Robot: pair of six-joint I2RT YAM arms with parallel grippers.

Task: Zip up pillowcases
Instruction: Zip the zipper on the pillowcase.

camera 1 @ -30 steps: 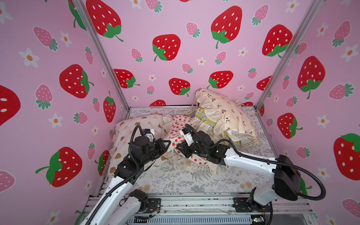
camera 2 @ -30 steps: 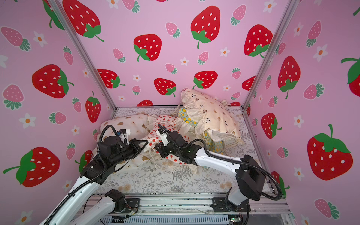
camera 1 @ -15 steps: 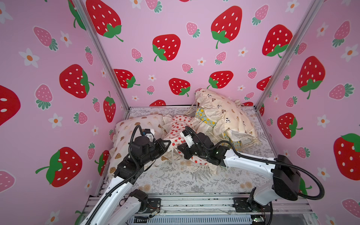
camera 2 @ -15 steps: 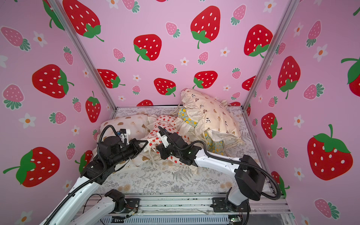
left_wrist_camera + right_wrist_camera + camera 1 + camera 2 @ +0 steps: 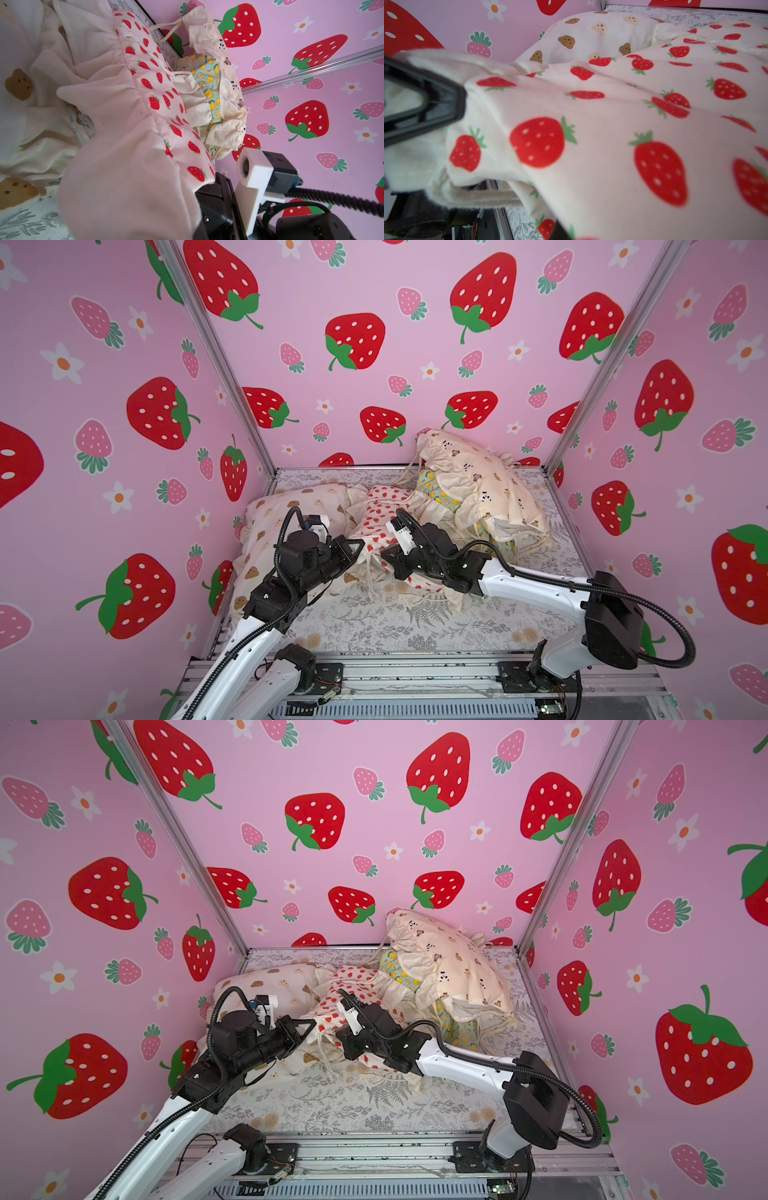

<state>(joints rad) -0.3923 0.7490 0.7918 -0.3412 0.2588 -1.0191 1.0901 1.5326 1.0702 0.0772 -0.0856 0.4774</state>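
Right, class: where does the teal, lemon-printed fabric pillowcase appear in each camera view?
Top view: the teal lemon-printed fabric pillowcase is at the back, peeking from under the ruffled beige bear-print pillowcase.
Top view: same place, under the beige ruffles.
Left wrist: wedged between strawberry and beige covers.
Right wrist: not in it.
Shared landmark: the cream pillowcase with red strawberries.

Pink strawberry-print walls (image 5: 415, 377), silver corner posts (image 5: 223, 364), grey fern-print sheet (image 5: 374, 628) underfoot
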